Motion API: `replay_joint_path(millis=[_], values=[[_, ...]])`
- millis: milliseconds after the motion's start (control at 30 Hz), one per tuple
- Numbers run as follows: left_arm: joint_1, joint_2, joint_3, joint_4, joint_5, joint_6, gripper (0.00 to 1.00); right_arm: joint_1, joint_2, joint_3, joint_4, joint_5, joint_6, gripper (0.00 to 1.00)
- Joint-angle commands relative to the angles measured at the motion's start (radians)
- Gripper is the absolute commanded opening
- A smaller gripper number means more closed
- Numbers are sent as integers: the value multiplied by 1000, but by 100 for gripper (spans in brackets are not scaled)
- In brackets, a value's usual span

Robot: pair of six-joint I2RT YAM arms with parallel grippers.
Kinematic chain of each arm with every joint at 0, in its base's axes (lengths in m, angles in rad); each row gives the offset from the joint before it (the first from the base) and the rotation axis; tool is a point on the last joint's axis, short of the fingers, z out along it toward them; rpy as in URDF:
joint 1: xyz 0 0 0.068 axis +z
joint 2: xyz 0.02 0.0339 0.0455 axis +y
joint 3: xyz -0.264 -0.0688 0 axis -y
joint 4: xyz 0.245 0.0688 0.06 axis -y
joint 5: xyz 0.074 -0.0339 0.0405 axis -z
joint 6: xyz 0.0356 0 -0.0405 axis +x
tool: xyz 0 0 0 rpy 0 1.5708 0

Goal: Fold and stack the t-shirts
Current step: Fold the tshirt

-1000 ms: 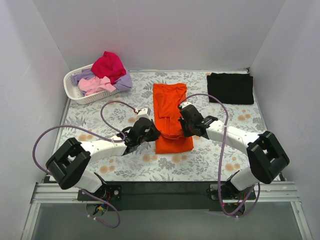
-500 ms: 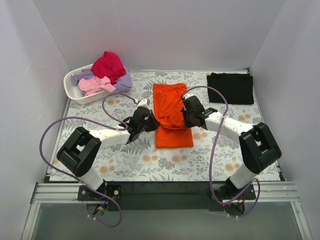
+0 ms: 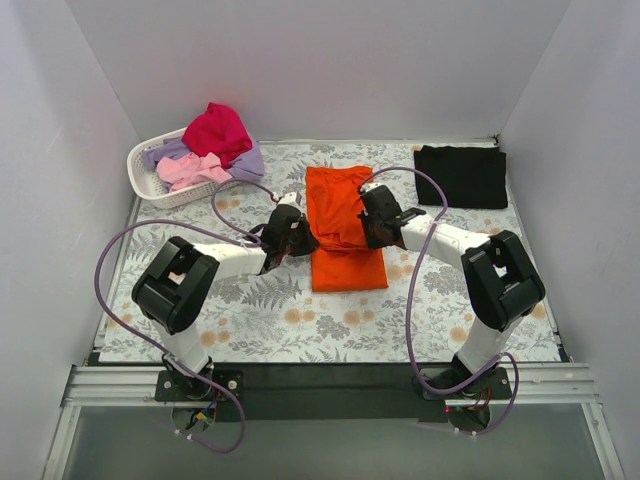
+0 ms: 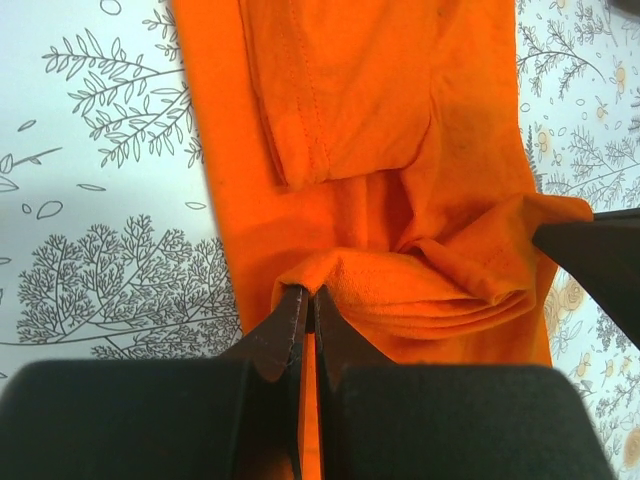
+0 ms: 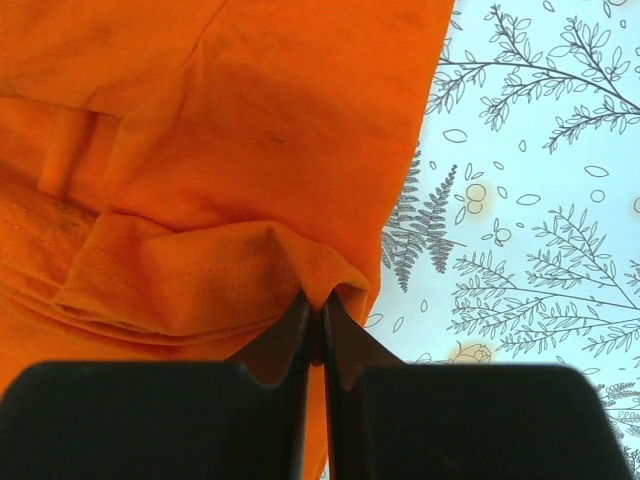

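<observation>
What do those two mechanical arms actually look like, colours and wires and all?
The left arm and right arm are white tubes with chunky black joints. A thin purple cable loops along each. The left gripper and right gripper are black, with two tapering fingers. No markings show.

Light was bright, even and diffuse from above. Shadows under the arms (image 3: 225, 262) on the bench (image 3: 250, 320) were faint and soft-edged. The top view was sharp. Up close, the left claw (image 4: 308, 300) and right claw (image 5: 315, 305) looked dark and blurred; the orange t-shirt (image 4: 400, 150) was crisp.
</observation>
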Motion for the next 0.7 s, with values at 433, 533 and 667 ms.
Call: replay_joint_path(millis=[433,533,667], values=[[43,12,139,-66,-89,63,51,-63,65,171,-12,41,-18,38],[43,-57,169,-109,-198,89,82,-72,22,211,-34,76,-31,55],[24,-169,158,-101,-259,118,89,-73,-105,204,-40,107,-42,66]])
